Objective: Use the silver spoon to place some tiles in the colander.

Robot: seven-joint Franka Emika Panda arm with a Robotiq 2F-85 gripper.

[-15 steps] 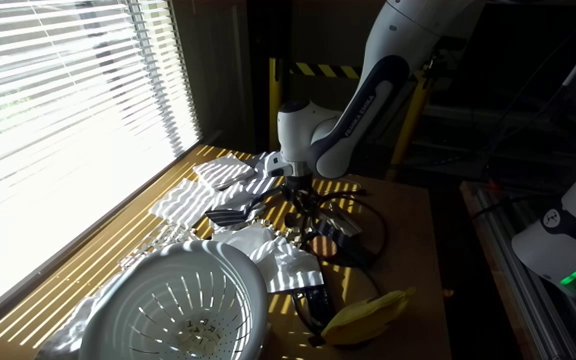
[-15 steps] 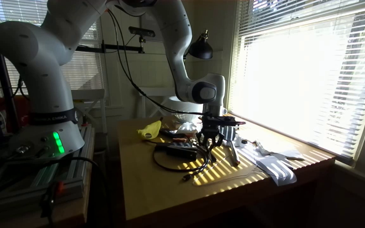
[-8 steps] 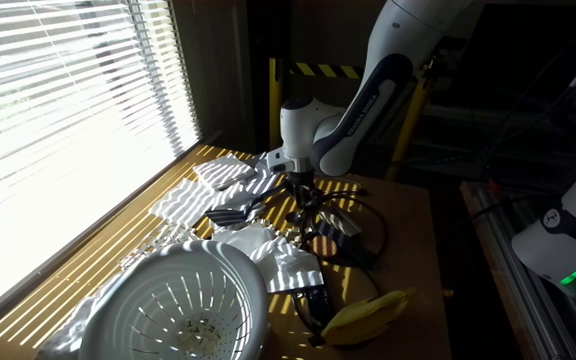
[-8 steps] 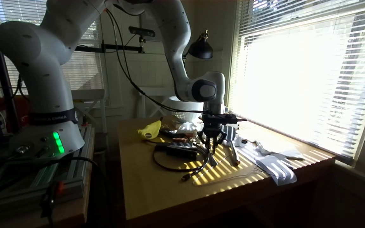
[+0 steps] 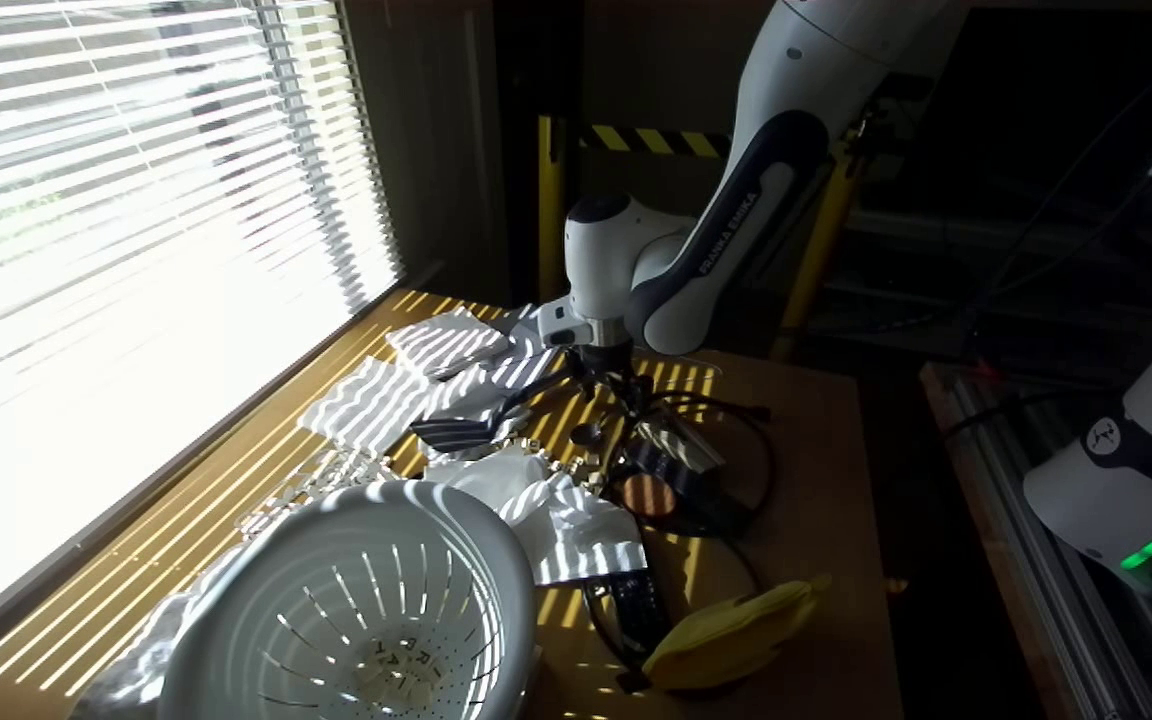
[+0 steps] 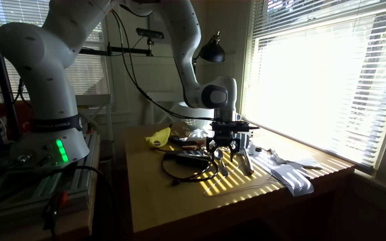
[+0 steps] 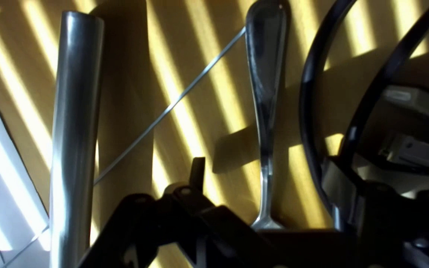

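Tabletop [image 6: 166, 207] and contents suggest a job partly done at most. Biggest thing on it, the white colander [image 5: 336, 530] stands open side up in an exterior view, well apart from the end effector [image 7: 268, 173]. The end effector grips nothing: its fingers stand parted, low over the tabletop. A black cable [image 7: 307, 108] loops just beside one finger; whether the two touch I cannot tell, but it could snag when the fingers close. Next comes a steel tubular handle [image 7: 75, 141], lying to one side. The silver spoon [image 7: 266, 104] rests on the tabletop, unheld, its neck showing between the parted fingers in the wrist view, so no scooping is under way; picking it up looks like the step in hand. Letter tiles [image 5: 404, 668] already lie on the colander's floor, though whether the spoon brought them cannot be told. Only some are asked for, so the goal may be partly met. Pale pieces [image 5: 341, 468] beside the colander are probably more tiles. If those inside are not enough, what is left is to take the spoon, keep it clear of the cable, scoop from the scatter, carry the load across and tip it in.
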